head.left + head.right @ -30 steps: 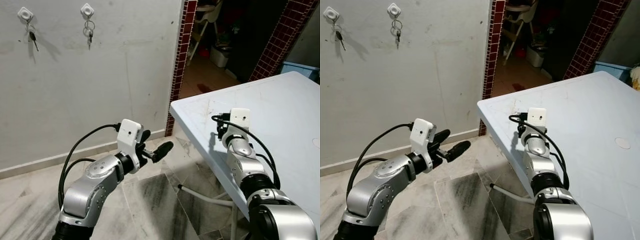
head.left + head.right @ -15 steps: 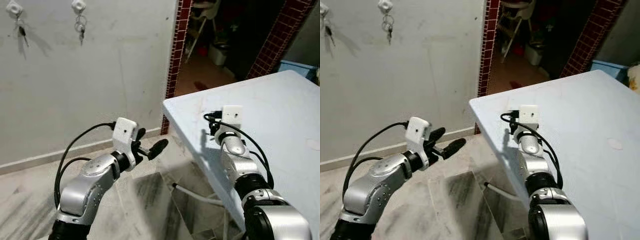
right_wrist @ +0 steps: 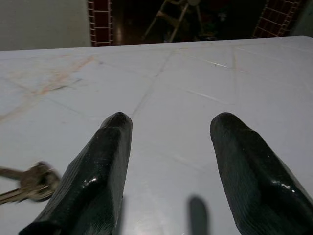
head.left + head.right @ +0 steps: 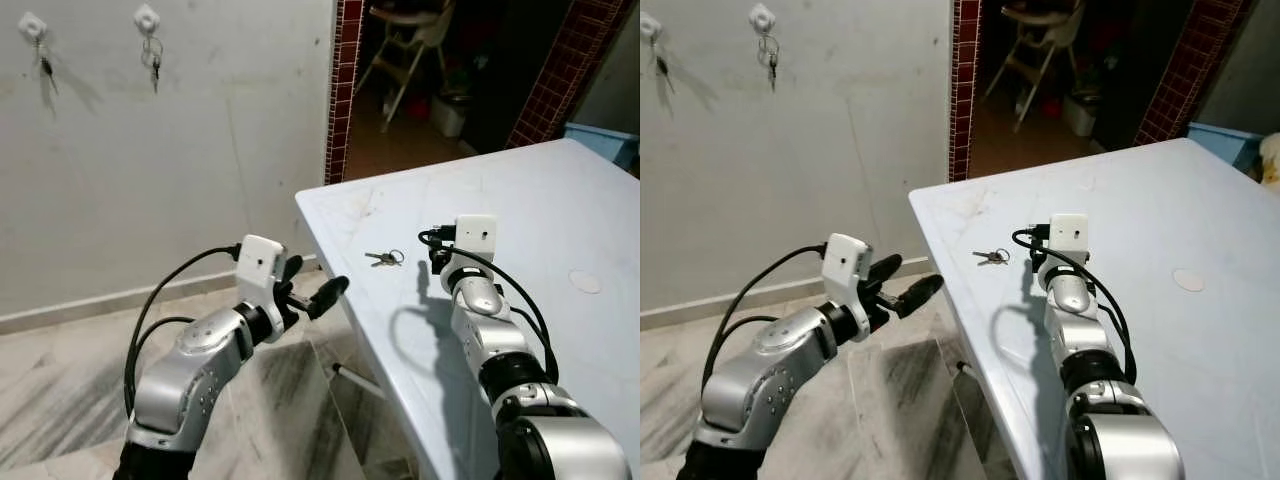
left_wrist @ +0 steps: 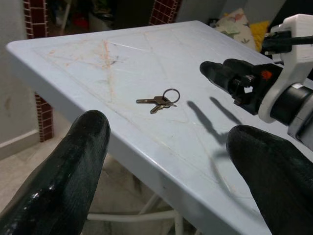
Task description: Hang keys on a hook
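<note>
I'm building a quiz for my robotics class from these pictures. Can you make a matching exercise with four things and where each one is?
Things:
1. small bunch of metal keys on a ring
2. left claw
3. right claw
4. white square wall hooks

Places:
A. on the grey wall, each with keys hanging
B. open, above the white table beside the keys
C. flat on the table near its edge
D. open, off the table's edge over the floor

Pairs: 1-C, 2-D, 3-B, 4-A
</note>
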Motion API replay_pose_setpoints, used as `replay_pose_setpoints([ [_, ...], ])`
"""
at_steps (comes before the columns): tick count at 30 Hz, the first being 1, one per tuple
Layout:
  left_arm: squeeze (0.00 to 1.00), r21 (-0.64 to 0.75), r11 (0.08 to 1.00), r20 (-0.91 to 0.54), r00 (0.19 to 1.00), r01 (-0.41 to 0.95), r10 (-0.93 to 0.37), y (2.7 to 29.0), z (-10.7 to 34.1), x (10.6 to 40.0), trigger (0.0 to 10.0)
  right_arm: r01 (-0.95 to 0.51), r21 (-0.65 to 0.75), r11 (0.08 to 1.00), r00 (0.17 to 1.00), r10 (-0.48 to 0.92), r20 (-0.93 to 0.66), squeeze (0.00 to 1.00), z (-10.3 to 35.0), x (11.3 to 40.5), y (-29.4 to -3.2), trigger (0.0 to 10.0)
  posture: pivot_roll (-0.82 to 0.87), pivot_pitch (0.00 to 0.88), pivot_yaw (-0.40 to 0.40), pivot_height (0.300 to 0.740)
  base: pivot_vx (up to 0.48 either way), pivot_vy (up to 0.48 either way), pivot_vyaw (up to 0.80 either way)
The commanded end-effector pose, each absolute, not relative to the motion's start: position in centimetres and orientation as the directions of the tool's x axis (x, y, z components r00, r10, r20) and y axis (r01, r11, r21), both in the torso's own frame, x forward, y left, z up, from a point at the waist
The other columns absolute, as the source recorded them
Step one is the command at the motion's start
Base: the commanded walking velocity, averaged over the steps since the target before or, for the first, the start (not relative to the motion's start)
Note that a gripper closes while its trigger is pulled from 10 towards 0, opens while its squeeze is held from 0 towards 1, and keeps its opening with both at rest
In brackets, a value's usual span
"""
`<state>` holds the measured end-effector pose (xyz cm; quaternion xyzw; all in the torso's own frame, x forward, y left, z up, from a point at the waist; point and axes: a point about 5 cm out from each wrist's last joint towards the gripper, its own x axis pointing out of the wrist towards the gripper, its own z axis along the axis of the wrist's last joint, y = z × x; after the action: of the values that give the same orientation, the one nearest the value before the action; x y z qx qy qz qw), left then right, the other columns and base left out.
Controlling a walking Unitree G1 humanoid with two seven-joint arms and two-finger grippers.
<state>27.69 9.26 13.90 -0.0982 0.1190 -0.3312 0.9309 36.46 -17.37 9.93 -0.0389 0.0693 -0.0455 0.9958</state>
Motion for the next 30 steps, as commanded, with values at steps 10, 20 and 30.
replay_pose_setpoints([
  [10, 0.0, -0.252, 0.787, -0.18, 0.772, 0.563, -0.609, 9.9, 13.7, 27.7, 10.0, 0.0, -0.059, 0.998, 0.993, -0.007, -0.115, 0.13, 10.6, 36.6, -16.1, 10.0, 0.17, 0.0, -0.063, 0.74, 0.0, 0.0, 0.0],
  [20, 0.0, -0.216, 0.832, -0.278, 0.784, 0.512, -0.555, 12.2, 11.4, 26.0, 10.0, -0.022, -0.1, 0.995, 0.996, 0.013, -0.088, 0.13, 10.4, 35.2, -17.0, 10.0, 0.17, 0.0, -0.063, 0.74, 0.0, 0.0, 0.0],
  [30, 0.0, -0.222, 0.815, -0.286, 0.763, 0.536, -0.58, 12.4, 11.5, 26.0, 10.0, -0.039, -0.101, 0.994, 0.996, 0.031, -0.078, 0.1, 10.5, 32.4, -20.4, 10.0, 0.15, 0.0, -0.054, 0.74, 0.0, 0.0, 0.0],
])
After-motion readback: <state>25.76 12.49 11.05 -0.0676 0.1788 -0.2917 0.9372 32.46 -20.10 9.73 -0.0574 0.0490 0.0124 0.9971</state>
